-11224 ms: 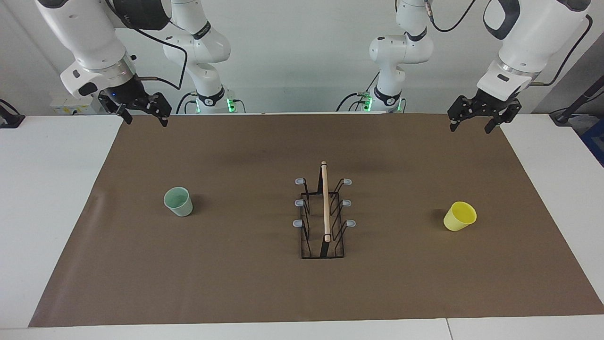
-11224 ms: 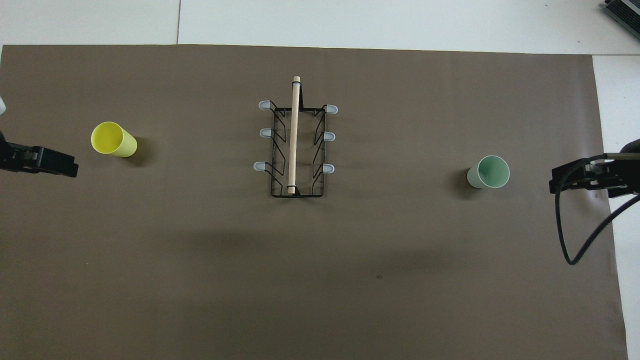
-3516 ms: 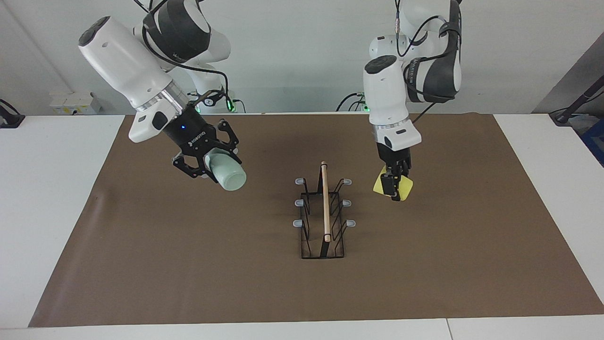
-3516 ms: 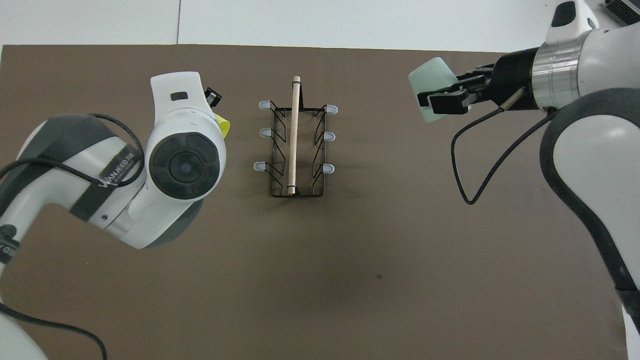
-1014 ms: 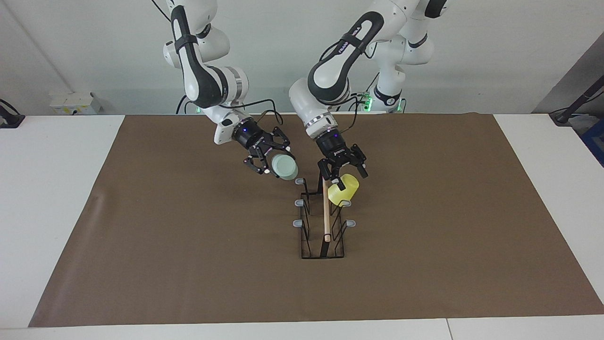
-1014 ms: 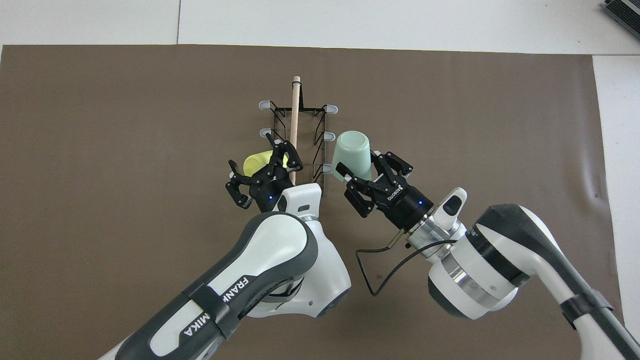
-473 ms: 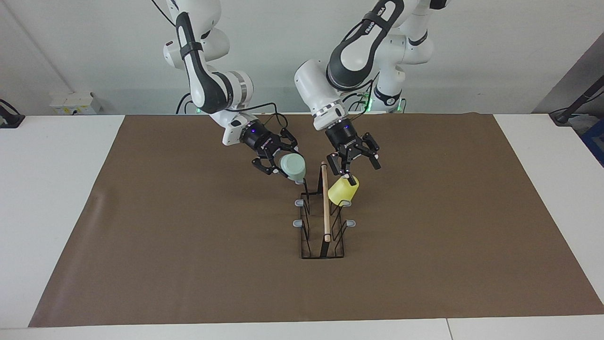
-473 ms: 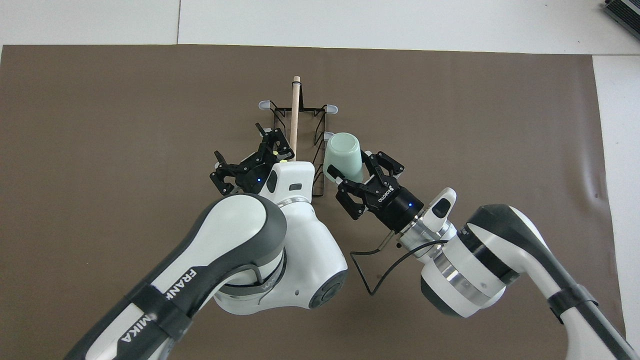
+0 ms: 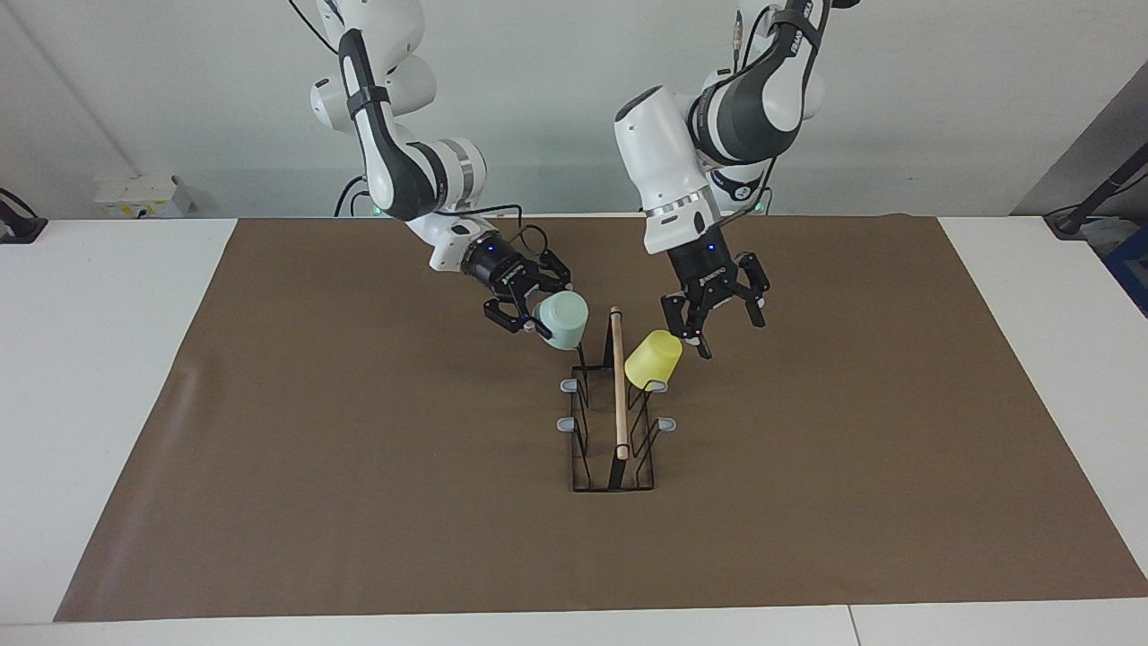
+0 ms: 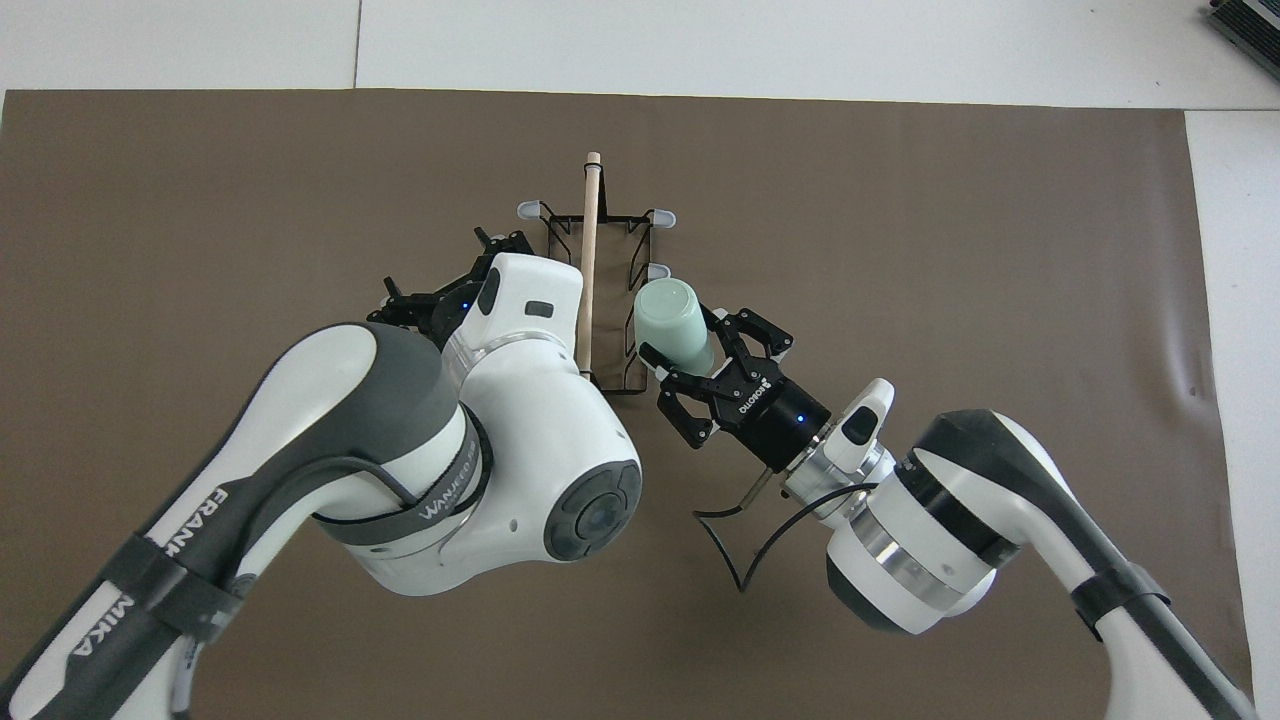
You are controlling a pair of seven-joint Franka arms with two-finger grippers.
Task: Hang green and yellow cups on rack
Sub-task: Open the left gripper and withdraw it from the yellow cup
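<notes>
My right gripper point(image 9: 549, 316) clamps the mint green cup point(image 9: 562, 321), tipped over the rack point(image 9: 613, 422) at its robot-side prong. My left gripper point(image 9: 722, 325) hangs spread wide beside the yellow cup point(image 9: 653, 359), which sits inverted on a prong.

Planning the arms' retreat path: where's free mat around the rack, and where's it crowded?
Free: mat on both sides of the rack and off its end farthest from the robots. Crowded: rack's robot-side end, with yellow cup, green cup, left gripper, right gripper.
</notes>
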